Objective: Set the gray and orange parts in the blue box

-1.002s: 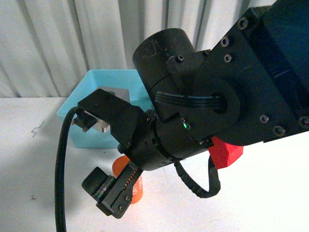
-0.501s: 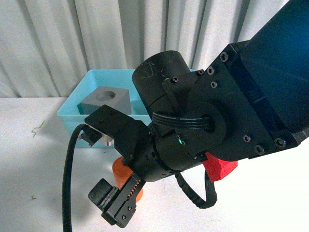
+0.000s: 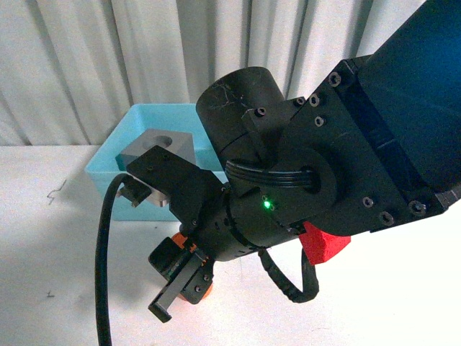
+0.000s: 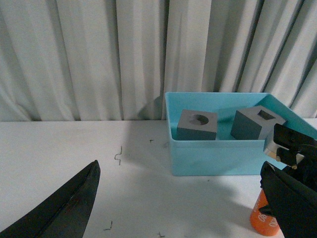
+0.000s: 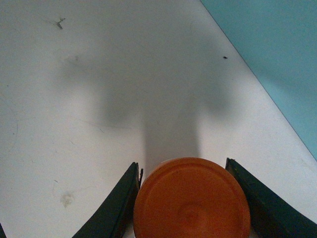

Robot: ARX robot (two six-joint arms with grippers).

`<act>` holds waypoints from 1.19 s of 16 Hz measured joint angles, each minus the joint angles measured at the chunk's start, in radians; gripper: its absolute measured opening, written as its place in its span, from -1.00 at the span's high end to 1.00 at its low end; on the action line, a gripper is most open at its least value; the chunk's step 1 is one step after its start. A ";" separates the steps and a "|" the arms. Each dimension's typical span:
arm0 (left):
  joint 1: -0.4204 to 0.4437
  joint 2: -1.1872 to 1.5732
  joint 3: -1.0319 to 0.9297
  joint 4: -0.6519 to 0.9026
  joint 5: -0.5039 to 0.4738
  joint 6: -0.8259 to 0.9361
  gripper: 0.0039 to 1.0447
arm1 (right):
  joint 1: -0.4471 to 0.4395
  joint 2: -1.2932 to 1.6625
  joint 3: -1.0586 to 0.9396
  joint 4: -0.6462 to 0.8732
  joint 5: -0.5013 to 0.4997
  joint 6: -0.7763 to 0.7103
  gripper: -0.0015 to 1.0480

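The right claw (image 5: 181,164) straddles the upright orange cylinder (image 5: 190,201) on the white table (image 5: 74,99), just beside the blue box (image 4: 218,157). Its fingers sit close against both sides, but I cannot tell whether it is clenched. The round-recess gray cube (image 4: 198,125) and the square-recess gray cube (image 4: 256,124) sit inside the box. The left claw (image 4: 179,168) is released and empty.

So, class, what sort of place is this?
Probably a robot lab bench: a plain white table, a pale curtain backdrop, and a blue box holding two gray cubes.
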 joint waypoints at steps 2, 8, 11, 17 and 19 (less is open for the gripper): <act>0.000 0.000 0.000 0.000 0.000 0.000 -0.88 | 0.000 -0.058 -0.046 0.039 -0.003 0.036 0.09; 0.000 0.000 0.000 0.000 0.000 0.000 -0.88 | -0.138 0.006 0.471 0.046 0.239 0.349 0.10; 0.000 0.000 0.000 0.000 0.000 0.000 -0.88 | -0.124 0.032 0.503 0.041 0.248 0.361 0.10; 0.000 0.000 0.000 0.000 0.000 0.000 -0.88 | -0.101 0.097 0.549 -0.004 0.278 0.377 0.10; 0.000 0.000 0.000 0.000 0.000 0.000 -0.88 | -0.096 0.117 0.552 -0.007 0.293 0.387 0.10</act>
